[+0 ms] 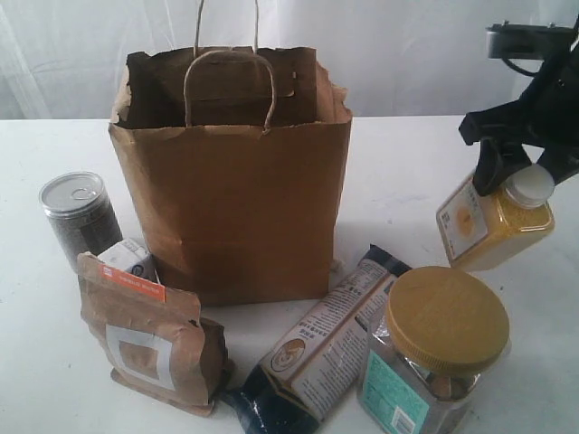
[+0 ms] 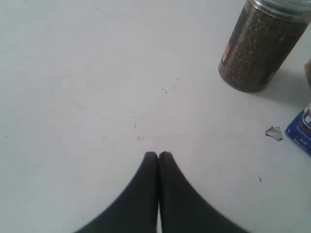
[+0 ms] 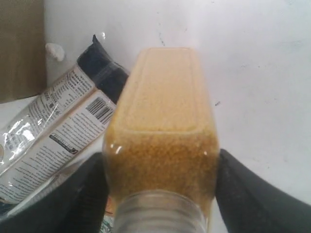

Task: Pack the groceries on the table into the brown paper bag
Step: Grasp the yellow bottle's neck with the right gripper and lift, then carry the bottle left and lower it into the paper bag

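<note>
My right gripper (image 1: 507,181) (image 3: 160,162) is shut on the yellow white-capped bottle (image 1: 493,221) (image 3: 163,131) and holds it tilted above the table (image 1: 407,154), right of the brown paper bag (image 1: 240,208). The bag stands upright with its mouth open. A grey pull-tab can (image 1: 80,217) (image 2: 262,46), a small white-blue carton (image 1: 127,258) and a brown orange-striped pouch (image 1: 149,334) stand at the bag's left front. The long dark-blue packet (image 1: 321,344) (image 3: 58,131) lies beside the gold-lidded jar (image 1: 434,362). My left gripper (image 2: 158,154) is shut and empty over bare table near the can.
A small torn scrap (image 2: 274,132) lies on the table between the can and a blue-printed pack corner (image 2: 302,128). A white crumb (image 3: 54,51) sits by the bag's base (image 3: 19,48). A white curtain hangs behind the table.
</note>
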